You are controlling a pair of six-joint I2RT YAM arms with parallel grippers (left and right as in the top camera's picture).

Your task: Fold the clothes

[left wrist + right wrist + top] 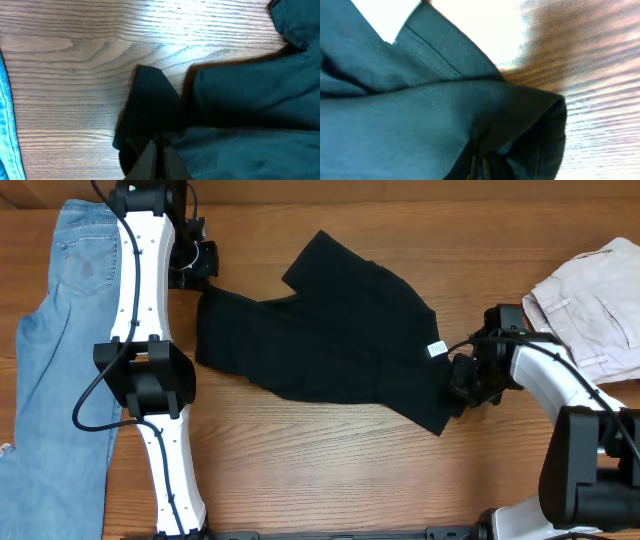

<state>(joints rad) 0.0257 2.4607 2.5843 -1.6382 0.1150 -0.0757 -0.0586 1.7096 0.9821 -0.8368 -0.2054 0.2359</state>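
crosswise the clothes (330, 340) lie left-to-right, left hand (203, 280) and right hand (460, 385) each clamped on an end.

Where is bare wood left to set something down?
Bare wood: front strip below the black soft fabric garment, between left arm and right arm; back strip above it. Crowded: light blue denim jeans left, pale beige folded garment right.
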